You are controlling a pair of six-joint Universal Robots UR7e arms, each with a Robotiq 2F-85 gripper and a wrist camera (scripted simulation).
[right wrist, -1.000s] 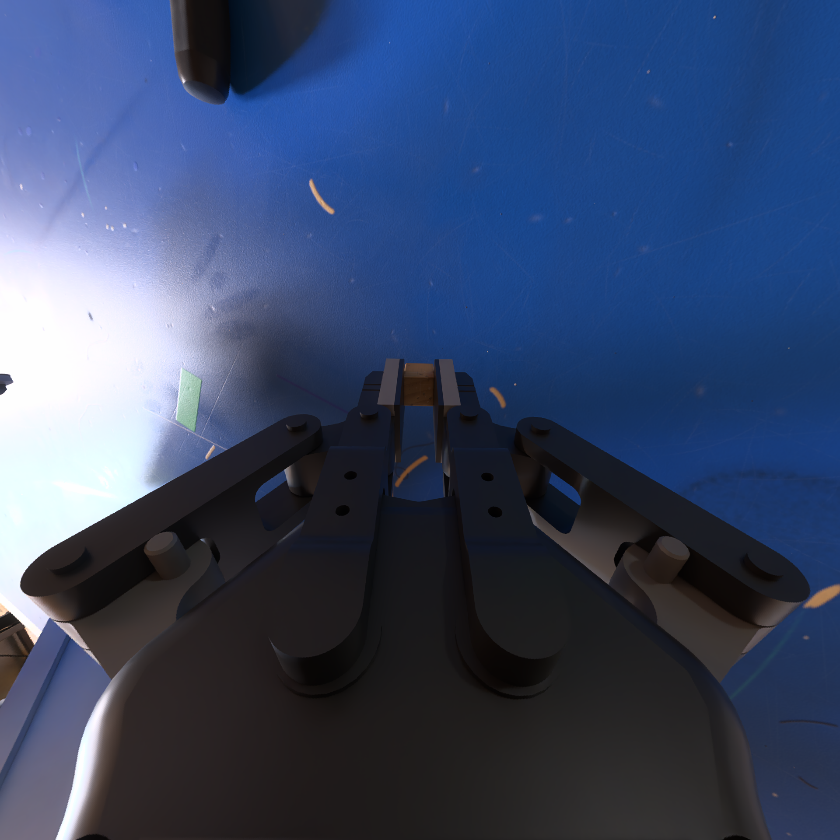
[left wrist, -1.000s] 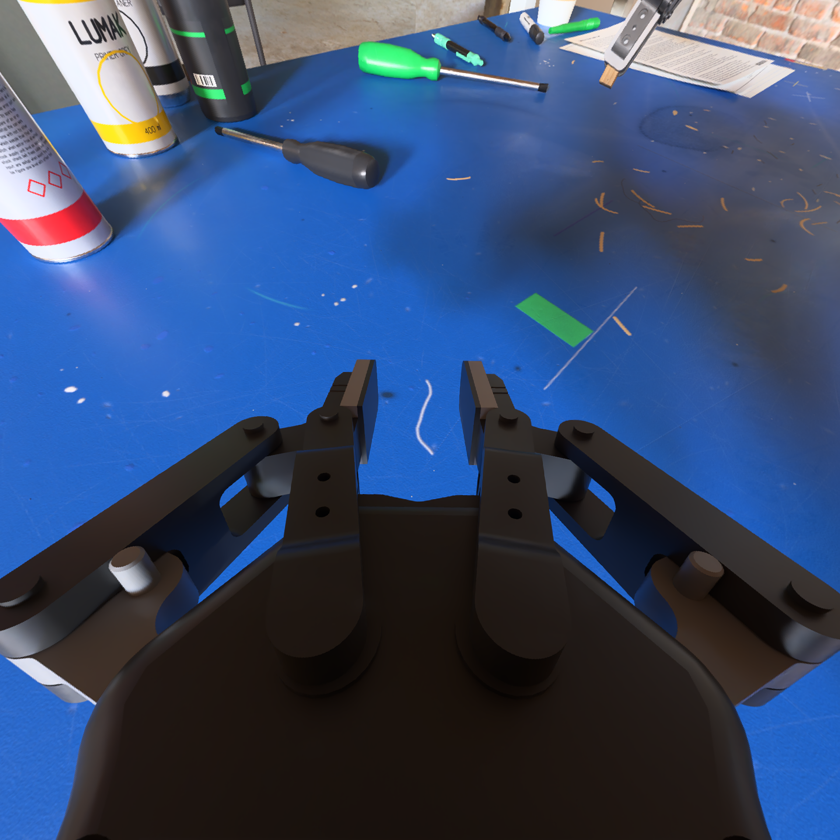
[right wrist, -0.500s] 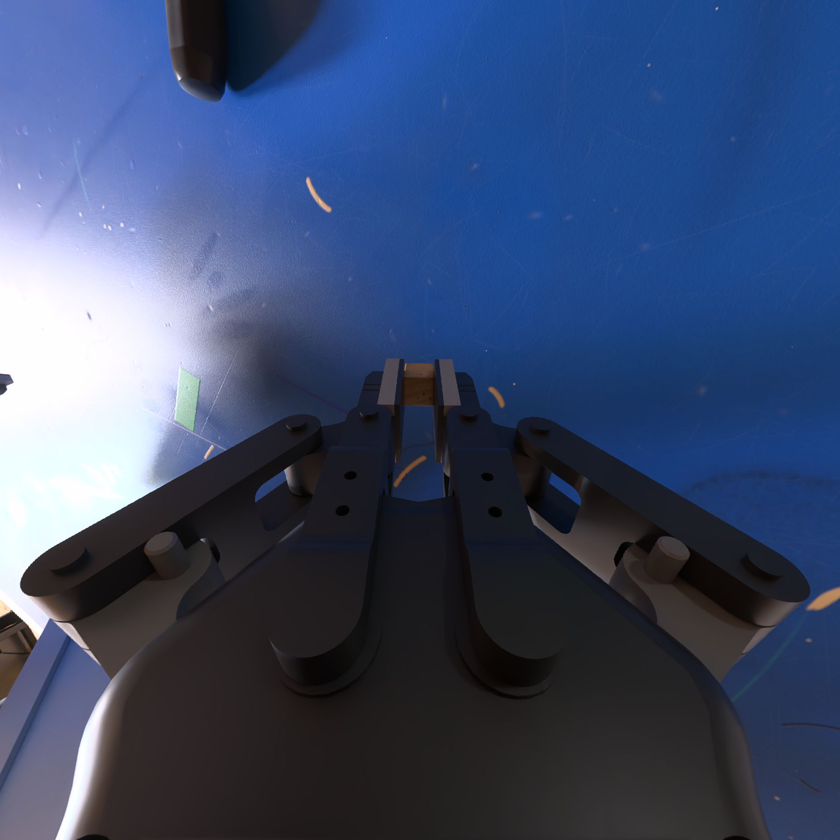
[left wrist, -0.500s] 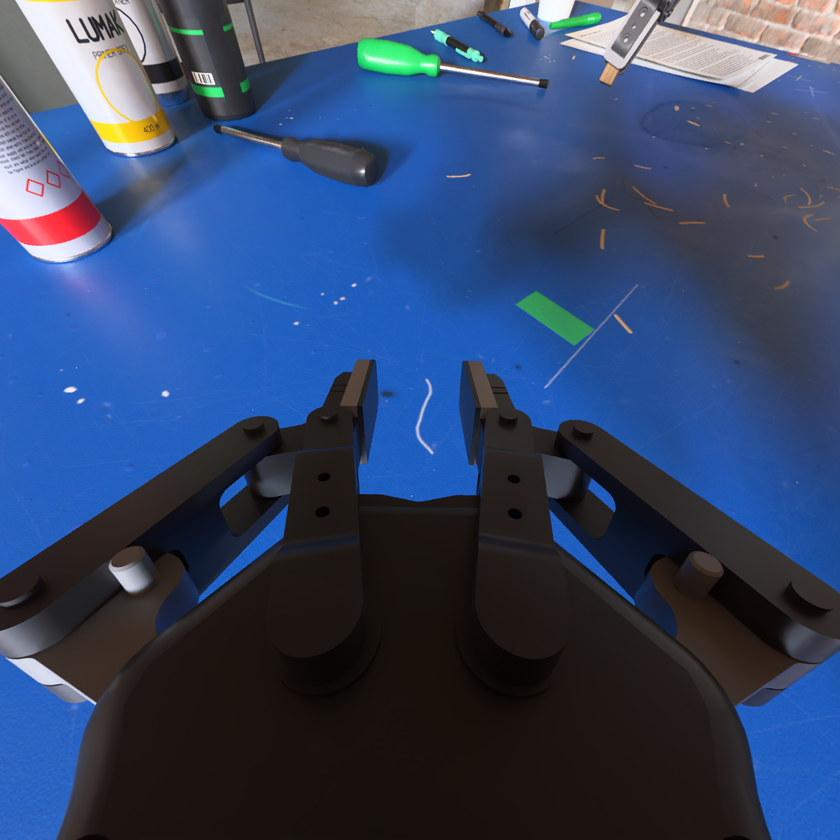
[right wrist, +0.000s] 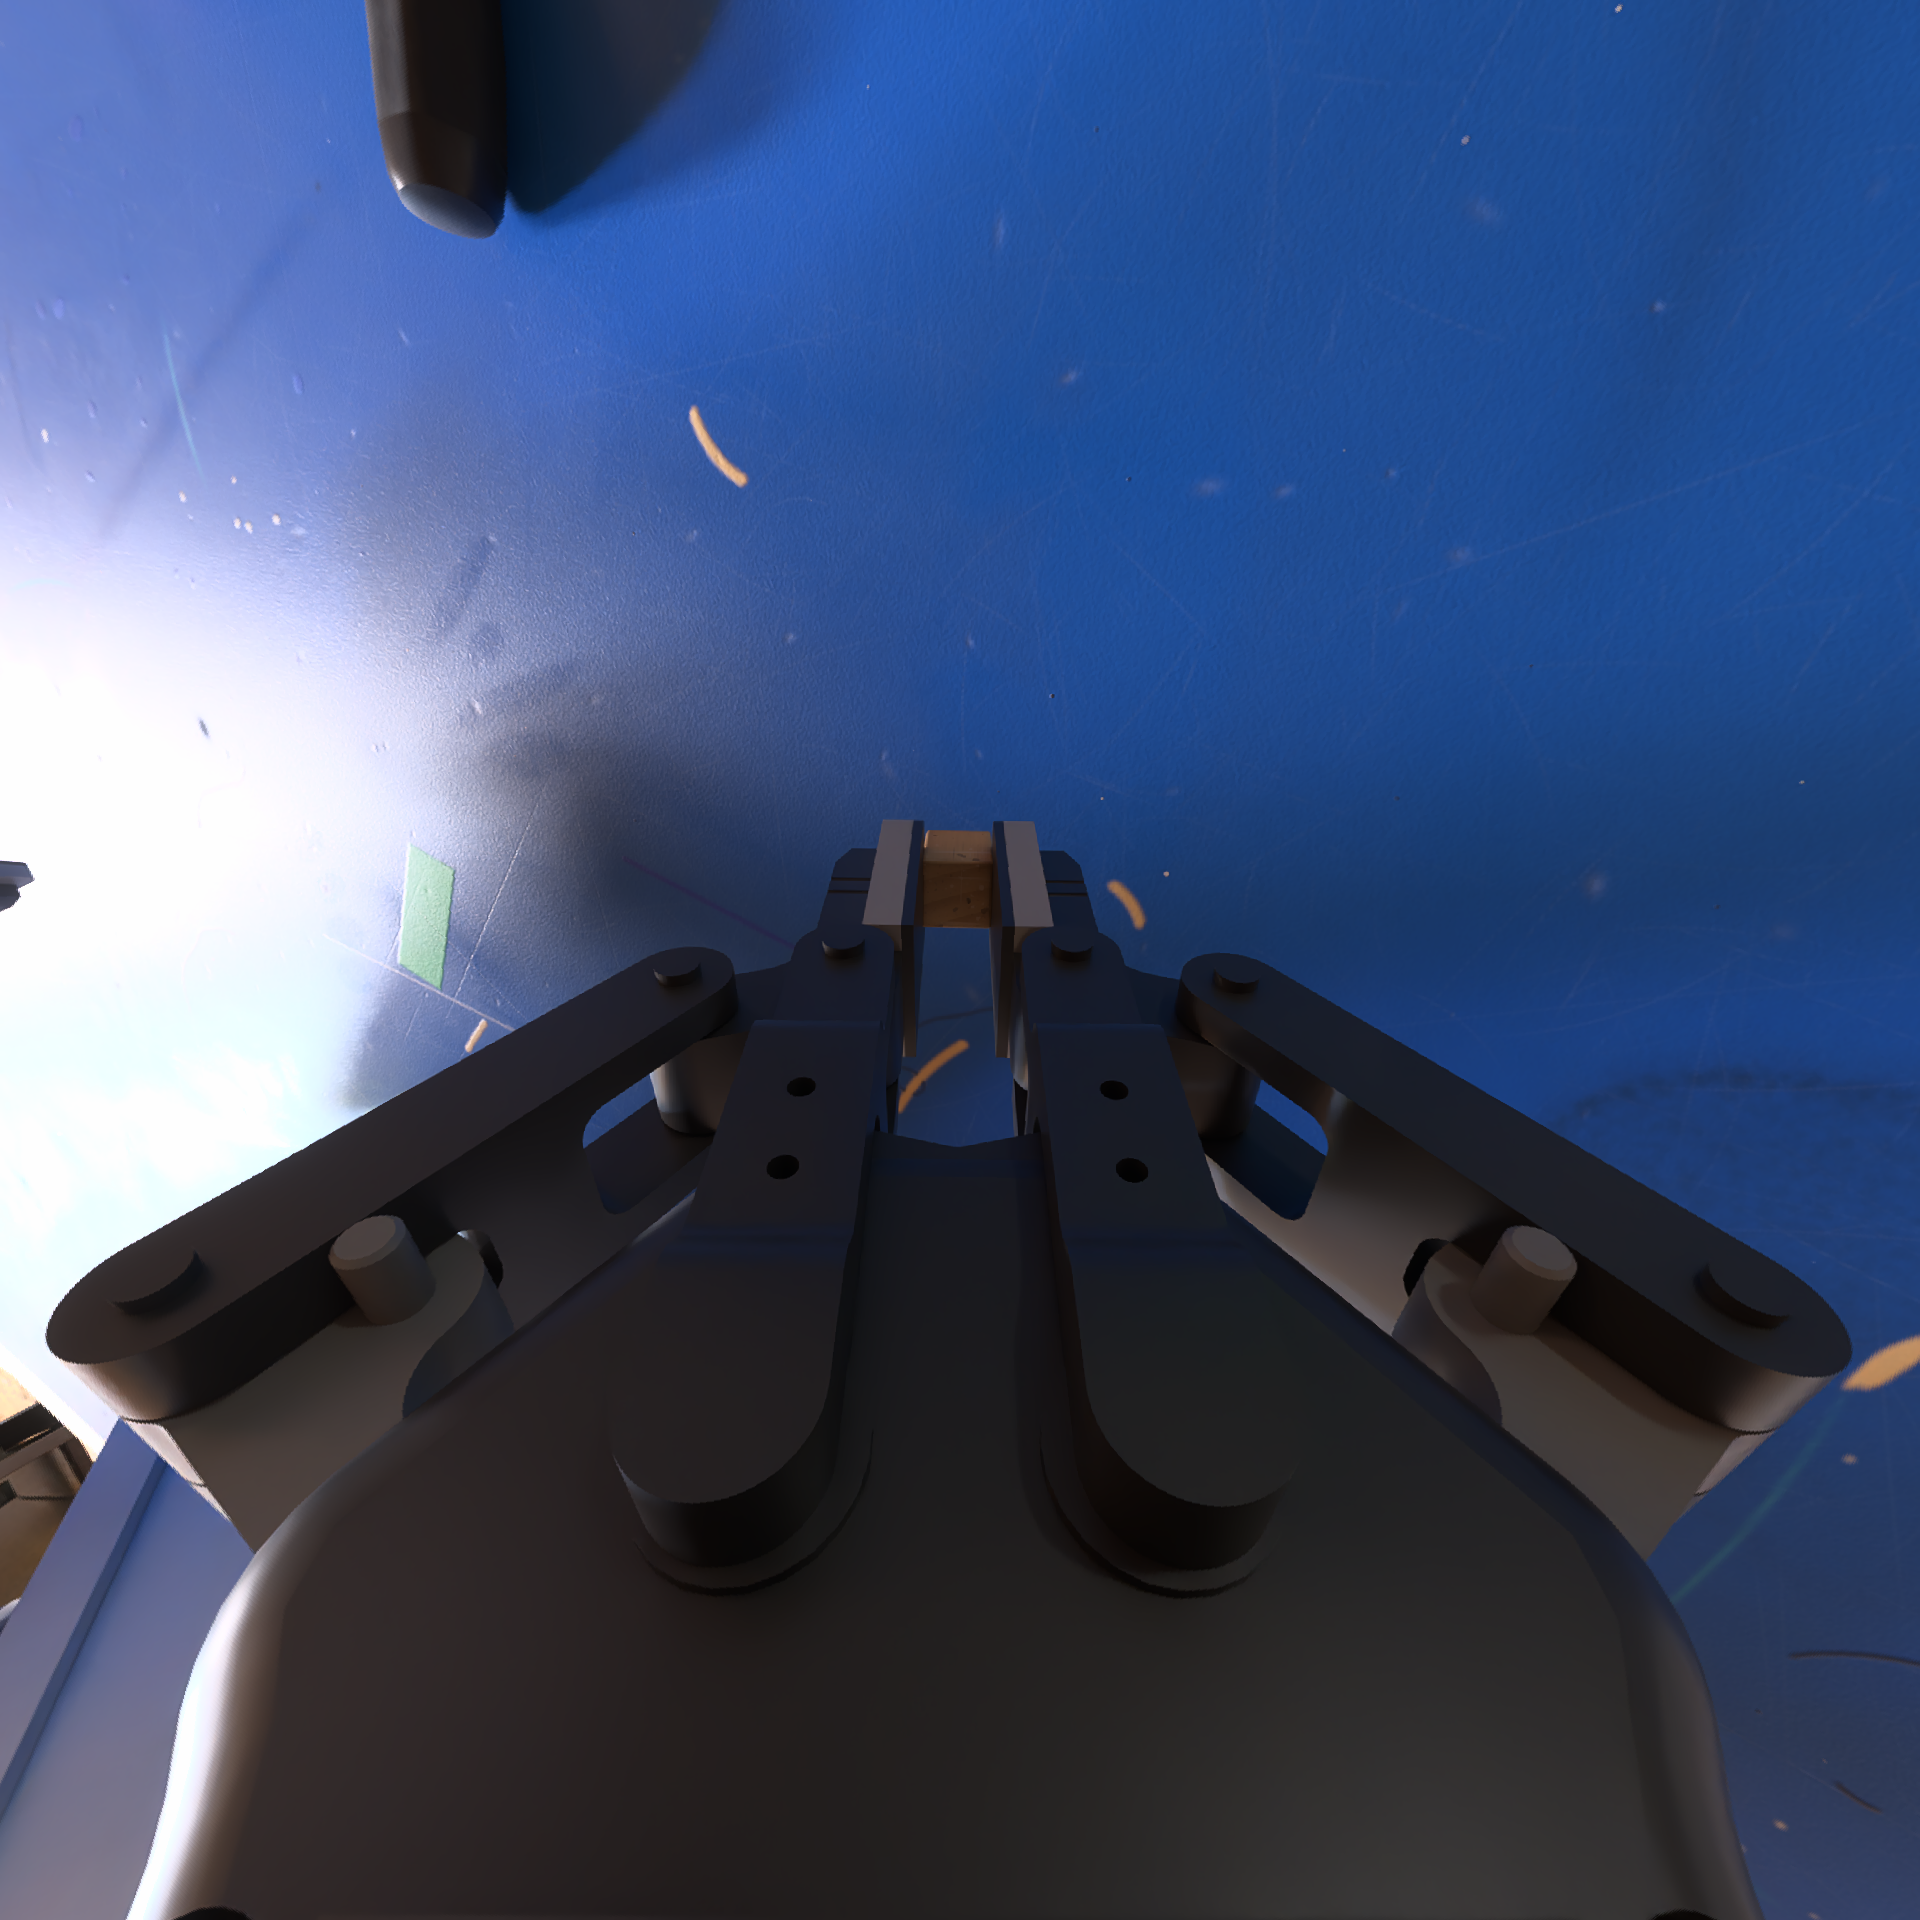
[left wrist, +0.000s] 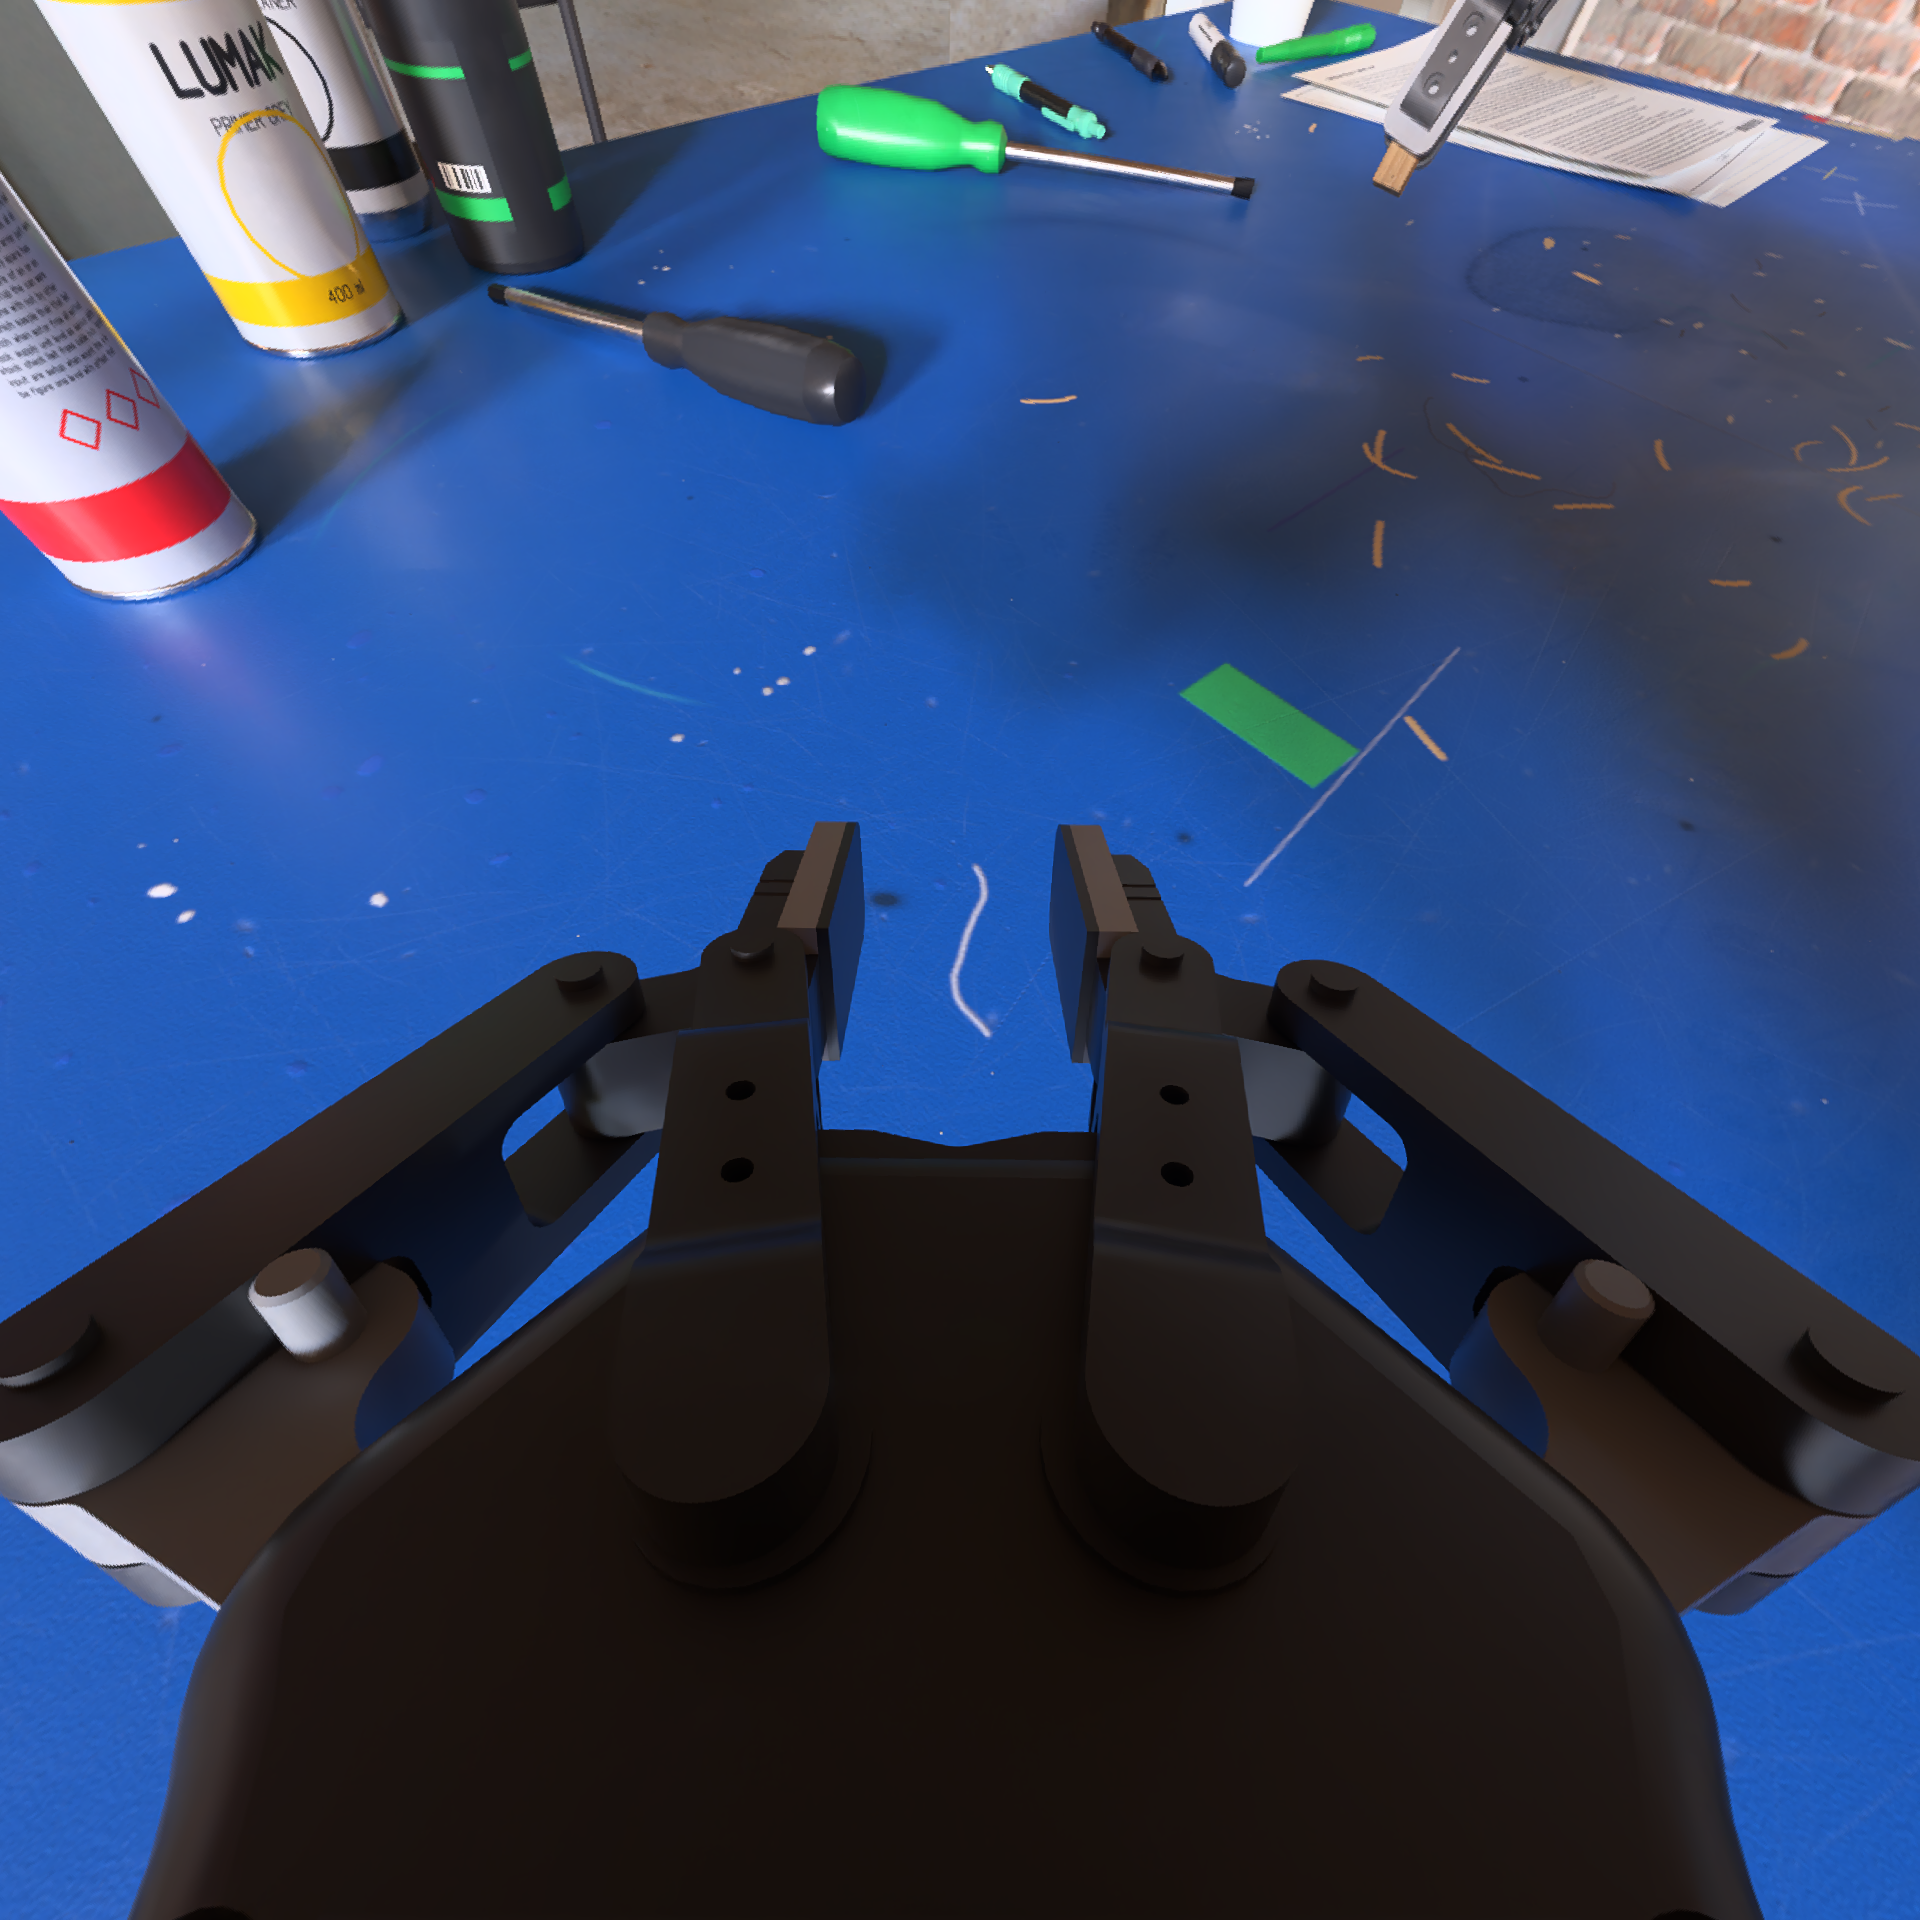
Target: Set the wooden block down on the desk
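Observation:
My right gripper (right wrist: 958, 871) is shut on the small wooden block (right wrist: 958, 883), held between its fingertips above the blue desk (right wrist: 1351, 520). In the left wrist view the same gripper (left wrist: 1446, 73) shows far off at the top right, with the wooden block (left wrist: 1394, 168) sticking out below its fingers, clear of the desk. My left gripper (left wrist: 954, 883) is open and empty, low over the blue desk (left wrist: 520, 831), with only a white scratch between its fingers.
Spray cans (left wrist: 260, 208) stand at the far left. A black screwdriver (left wrist: 748, 358) and a green screwdriver (left wrist: 935, 135) lie beyond. Papers (left wrist: 1590, 114) and markers lie at the back right. A green tape patch (left wrist: 1268, 724) and orange shavings (left wrist: 1496, 468) mark the desk.
The right gripper with the block has shifted only slightly over the desk. The left gripper has barely moved and stays open.

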